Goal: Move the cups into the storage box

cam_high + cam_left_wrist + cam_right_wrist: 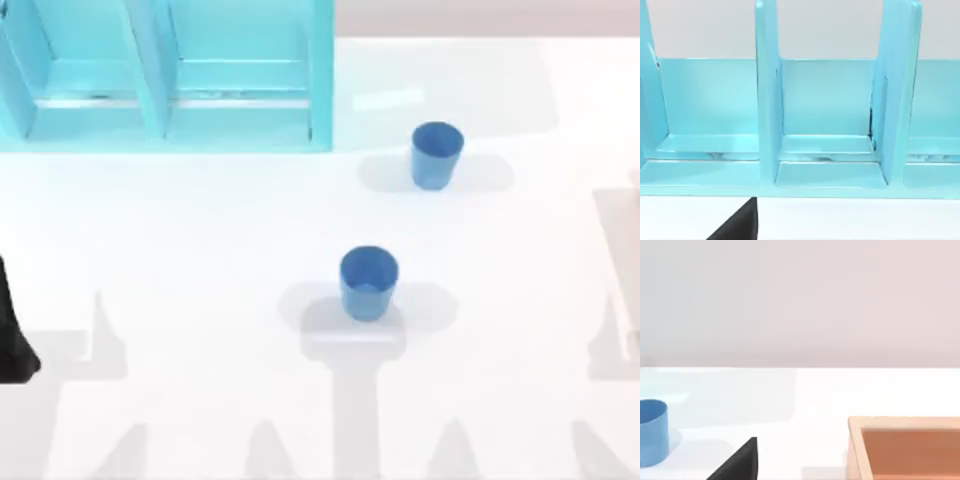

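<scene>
Two small plain blue round cups are standing upright on the white table (200, 250), both still outside the large light cyan-blue storage box (320, 80) with its upright dividers. The nearer cup (368, 283) is sitting around the middle of the table, slightly to the right of centre. The farther cup (436, 154) is sitting behind it and further right, near the box's right-hand corner but not touching it. The two cups are well apart from each other.

The box is occupying the far left of the table, its open compartments facing the near side. In the left wrist view its dividers (768, 100) are standing straight, splitting the interior into side-by-side bays.

The left arm (12, 335) is showing as a dark shape at the table's left edge (parked, away from both cups); whether its fingers are spread or pressed together I cannot tell. For the right arm I cannot tell either. Its wrist view is taking in one blue cup (652, 432) on the table and the corner of an orange-brown, open-topped box (905, 422), set apart from the cup.
</scene>
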